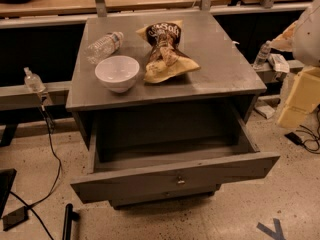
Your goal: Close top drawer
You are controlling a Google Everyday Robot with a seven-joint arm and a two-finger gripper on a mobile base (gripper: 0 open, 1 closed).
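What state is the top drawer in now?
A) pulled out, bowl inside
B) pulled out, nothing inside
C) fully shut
B: the top drawer stands pulled out with its box bare; the gripper sits at the view's right edge, apart from it.

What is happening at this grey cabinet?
The wide grey wooden top drawer with a small round metal knob stands pulled out, not yet closed. The robot's pincer hangs at the right edge of the view, apart from it. A white round bowl, a plastic bottle and a crumpled snack bag sit on the cabinet top.
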